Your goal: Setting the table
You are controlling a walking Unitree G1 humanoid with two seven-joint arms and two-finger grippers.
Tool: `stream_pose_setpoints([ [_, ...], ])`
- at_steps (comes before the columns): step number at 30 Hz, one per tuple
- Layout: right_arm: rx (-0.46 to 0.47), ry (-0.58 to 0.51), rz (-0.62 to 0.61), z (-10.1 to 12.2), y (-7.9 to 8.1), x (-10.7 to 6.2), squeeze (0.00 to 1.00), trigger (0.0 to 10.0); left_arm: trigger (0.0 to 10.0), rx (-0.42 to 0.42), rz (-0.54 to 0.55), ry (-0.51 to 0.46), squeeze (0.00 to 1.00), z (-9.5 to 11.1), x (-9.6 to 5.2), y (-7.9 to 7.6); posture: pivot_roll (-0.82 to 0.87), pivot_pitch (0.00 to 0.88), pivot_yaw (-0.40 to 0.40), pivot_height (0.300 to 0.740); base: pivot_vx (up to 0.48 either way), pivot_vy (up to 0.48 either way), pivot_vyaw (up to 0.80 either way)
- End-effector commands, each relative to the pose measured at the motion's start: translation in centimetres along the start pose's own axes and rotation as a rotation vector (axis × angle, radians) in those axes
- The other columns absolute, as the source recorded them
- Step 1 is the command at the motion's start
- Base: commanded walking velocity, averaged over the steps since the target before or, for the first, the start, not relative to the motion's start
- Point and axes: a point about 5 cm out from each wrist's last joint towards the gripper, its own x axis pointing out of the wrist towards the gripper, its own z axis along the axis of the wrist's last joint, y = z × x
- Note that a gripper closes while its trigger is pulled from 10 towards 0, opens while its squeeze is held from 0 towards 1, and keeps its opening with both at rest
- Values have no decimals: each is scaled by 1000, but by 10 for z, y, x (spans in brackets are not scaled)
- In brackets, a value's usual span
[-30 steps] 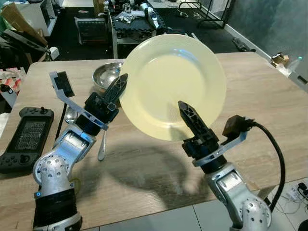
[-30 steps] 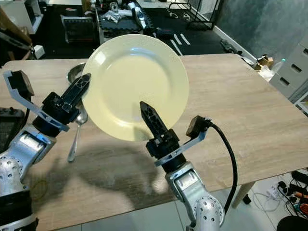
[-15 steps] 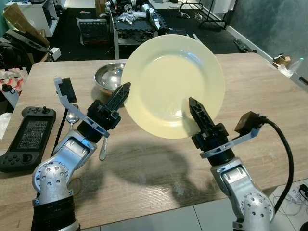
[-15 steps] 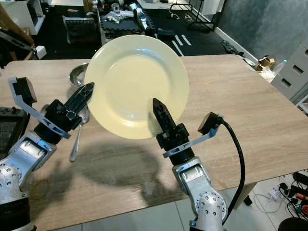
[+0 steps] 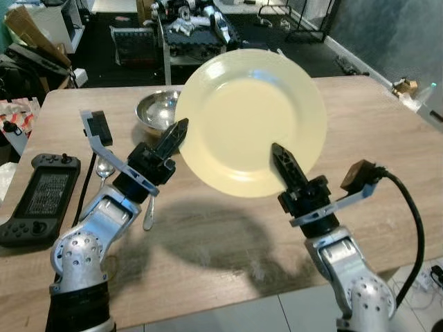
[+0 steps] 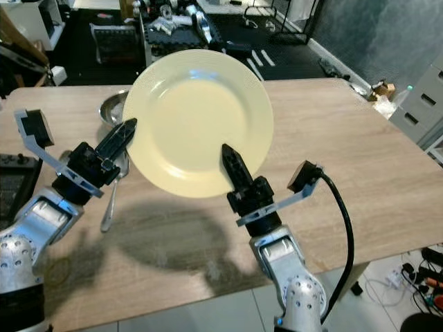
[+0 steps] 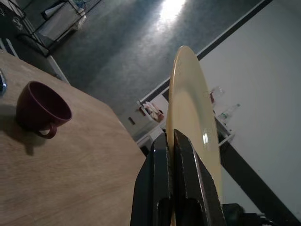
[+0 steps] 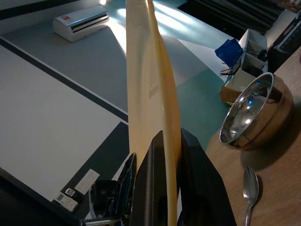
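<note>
Together, two robot grippers held a large pale yellow plate (image 5: 250, 117) up in the air above a light wooden table (image 5: 387, 138). The plate was tilted so that its face turned toward the robot's head camera, and its shadow fell on the table below. The left gripper (image 5: 173, 137) pinched the plate's rim on the robot's left side, its two black fingers closed tight on the edge, one on each face. The right gripper (image 5: 285, 163) gripped the lower rim on the robot's right in the same way, fingers clamped on the thin edge. Seen edge-on from the left wrist, the plate (image 7: 190, 122) rose from between the fingers, with a dark red cup (image 7: 41, 109) standing on the table well beyond it. Behind the plate on the robot's left sat a shiny metal bowl (image 5: 155, 111), and a spoon (image 5: 147, 211) lay on the table near the left arm. A black handheld controller (image 5: 38, 197) rested at the table's left edge.
</note>
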Motion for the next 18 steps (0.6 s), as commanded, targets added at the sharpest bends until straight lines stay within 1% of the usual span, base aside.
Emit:
stream_pose_setpoints([
  [1,3,-4,14,0,1,-1,0,0,10000,32,74,2,1000,0,-1,8,112,152,29,740,0,0,0],
  [2,2,-3,16,0,2,-1,0,0,10000,26,86,-1,1000,0,0,10,112,152,29,740,0,0,0],
  [5,2,-2,13,-2,1,-1,0,0,10000,22,70,4,1000,0,1,9,111,149,23,740,0,0,0],
  [7,-6,-2,9,-2,0,-1,0,0,10000,32,44,8,1000,1,0,5,125,147,28,740,0,0,0],
  [11,-10,-11,-1,0,-2,-2,0,0,10000,49,26,6,1000,5,-2,0,112,146,28,740,0,0,0],
  [12,-29,-18,-18,2,-5,-3,0,0,10000,92,66,30,922,9,-9,1,130,144,38,740,0,0,0],
  [15,-38,-21,-26,4,-6,-3,0,0,10000,104,72,40,922,10,-12,0,130,144,38,740,0,0,0],
  [16,-75,-28,-82,7,-14,-5,0,4275,10000,135,57,53,0,16,-21,-5,127,143,44,740,0,0,0],
  [17,-91,-29,-102,8,-17,-6,0,4275,10000,146,54,59,0,18,-24,-7,127,143,44,740,0,0,0],
  [18,-111,-31,-128,10,-20,-7,0,10000,10000,161,56,72,0,18,-28,-8,127,143,44,740,0,0,0],
])
